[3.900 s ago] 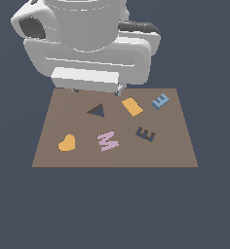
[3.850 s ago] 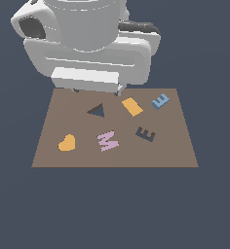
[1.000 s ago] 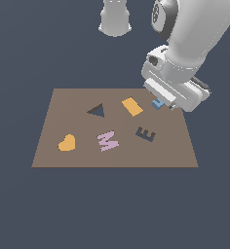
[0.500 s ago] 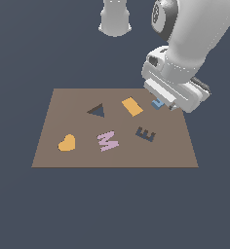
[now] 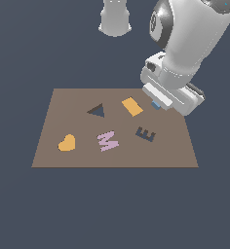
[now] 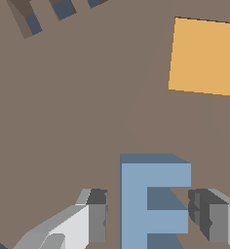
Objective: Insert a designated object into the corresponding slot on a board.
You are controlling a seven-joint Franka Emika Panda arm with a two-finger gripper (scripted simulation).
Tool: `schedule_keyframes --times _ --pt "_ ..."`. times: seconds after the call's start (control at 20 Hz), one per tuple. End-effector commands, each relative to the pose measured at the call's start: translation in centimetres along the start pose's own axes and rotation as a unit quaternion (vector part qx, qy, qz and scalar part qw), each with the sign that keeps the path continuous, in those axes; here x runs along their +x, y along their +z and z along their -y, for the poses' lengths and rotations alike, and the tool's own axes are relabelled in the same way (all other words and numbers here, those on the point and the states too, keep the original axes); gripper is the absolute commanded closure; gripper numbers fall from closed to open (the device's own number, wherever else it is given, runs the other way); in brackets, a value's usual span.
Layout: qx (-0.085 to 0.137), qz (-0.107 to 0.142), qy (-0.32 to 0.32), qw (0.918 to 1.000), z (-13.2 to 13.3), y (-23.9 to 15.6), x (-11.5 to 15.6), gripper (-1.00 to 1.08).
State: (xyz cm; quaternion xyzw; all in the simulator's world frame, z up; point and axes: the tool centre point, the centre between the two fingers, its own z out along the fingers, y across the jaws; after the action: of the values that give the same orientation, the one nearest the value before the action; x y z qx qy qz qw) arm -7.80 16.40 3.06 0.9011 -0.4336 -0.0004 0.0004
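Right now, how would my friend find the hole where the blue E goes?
Look at the brown board. Near its right side in the exterior view, past the pink M and below the orange rectangle, sits the slot. It is dark and E-shaped, unlike the dark triangle hole.

Flat, even, shadowless light; sharp renders

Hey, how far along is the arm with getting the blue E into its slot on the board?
Early stage. Done: the gripper is down at the blue E, one finger on each side. In hand: the grasp; gaps show beside both fingers, so the jaws look open. Left: closing, lifting, carrying it to the dark E-shaped slot on the board, which is unfilled, and inserting it.
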Motion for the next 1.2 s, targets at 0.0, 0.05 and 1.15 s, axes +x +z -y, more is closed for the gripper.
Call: schedule_keyframes --times 0.0,0.05,1.15 --pt "0.001 0.0 0.0 1.0 0.03 0.07 0.01 1.08" --pt "0.001 0.0 0.0 1.0 0.04 0.07 0.01 1.08" --pt "0.001 0.0 0.026 0.9997 0.63 -0.34 0.37 1.08"
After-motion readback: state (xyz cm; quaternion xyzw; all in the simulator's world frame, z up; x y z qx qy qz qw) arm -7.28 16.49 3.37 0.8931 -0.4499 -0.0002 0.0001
